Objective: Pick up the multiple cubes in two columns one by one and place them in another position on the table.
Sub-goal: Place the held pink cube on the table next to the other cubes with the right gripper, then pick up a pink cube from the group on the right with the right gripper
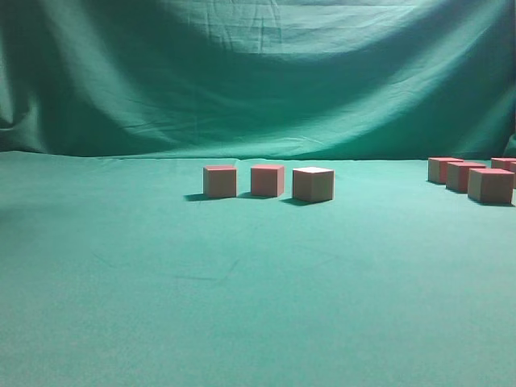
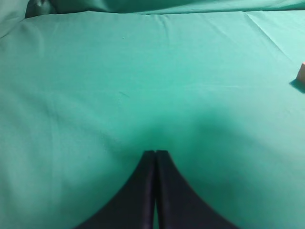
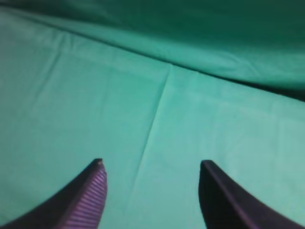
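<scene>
Here: left end effector (image 2: 156,153) fingers together, right end effector (image 3: 151,167) apart, empty; cubes (image 1: 268,181) on table (image 1: 242,306).

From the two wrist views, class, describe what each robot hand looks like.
Left hand: two black fingers, smooth, tapering to squared tips. Right hand: two dark curved fingers, the inner pad of one finely ribbed with a purplish sheen. No cables or markings show.
</scene>
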Motion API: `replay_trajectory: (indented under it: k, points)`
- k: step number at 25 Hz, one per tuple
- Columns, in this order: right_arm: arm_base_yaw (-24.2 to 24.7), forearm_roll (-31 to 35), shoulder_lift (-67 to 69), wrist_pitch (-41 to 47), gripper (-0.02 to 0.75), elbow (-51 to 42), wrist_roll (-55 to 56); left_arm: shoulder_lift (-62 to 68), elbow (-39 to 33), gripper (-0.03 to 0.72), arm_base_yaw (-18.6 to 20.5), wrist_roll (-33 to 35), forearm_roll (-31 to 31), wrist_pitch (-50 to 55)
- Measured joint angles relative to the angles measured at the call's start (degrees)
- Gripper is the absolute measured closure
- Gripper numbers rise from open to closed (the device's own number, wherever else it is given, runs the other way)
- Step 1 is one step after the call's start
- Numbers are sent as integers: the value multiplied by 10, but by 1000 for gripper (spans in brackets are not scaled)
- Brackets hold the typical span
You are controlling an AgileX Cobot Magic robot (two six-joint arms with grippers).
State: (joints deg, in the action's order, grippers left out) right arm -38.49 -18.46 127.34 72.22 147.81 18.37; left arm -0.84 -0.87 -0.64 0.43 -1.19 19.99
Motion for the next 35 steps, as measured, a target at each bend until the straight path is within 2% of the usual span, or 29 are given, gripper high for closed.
replay_trajectory:
  k: [5,8,13,19,21,25,30,31,35]
  points:
    - [38,80,-82,7,356,0,-49,0,0,688,0,0,0,0]
    - [44,98,-141,7,356,-42,-66,0,0,688,0,0,0,0]
    - [44,97,-251,8,356,-201,-82,0,0,688,0,0,0,0]
    - [52,27,-351,8,356,-410,-48,0,0,688,0,0,0,0]
    - [71,7,-380,5,356,-476,-33,0,0,688,0,0,0,0]
    - [138,-1,-436,0,356,-603,-14,0,0,688,0,0,0,0]
    - [230,29,-479,-52,356,-745,-5,0,0,688,0,0,0,0]
    - [230,29,-479,-52,356,-745,-5,0,0,688,0,0,0,0]
    - [277,39,-481,-116,356,-849,-4,0,0,688,0,0,0,0]
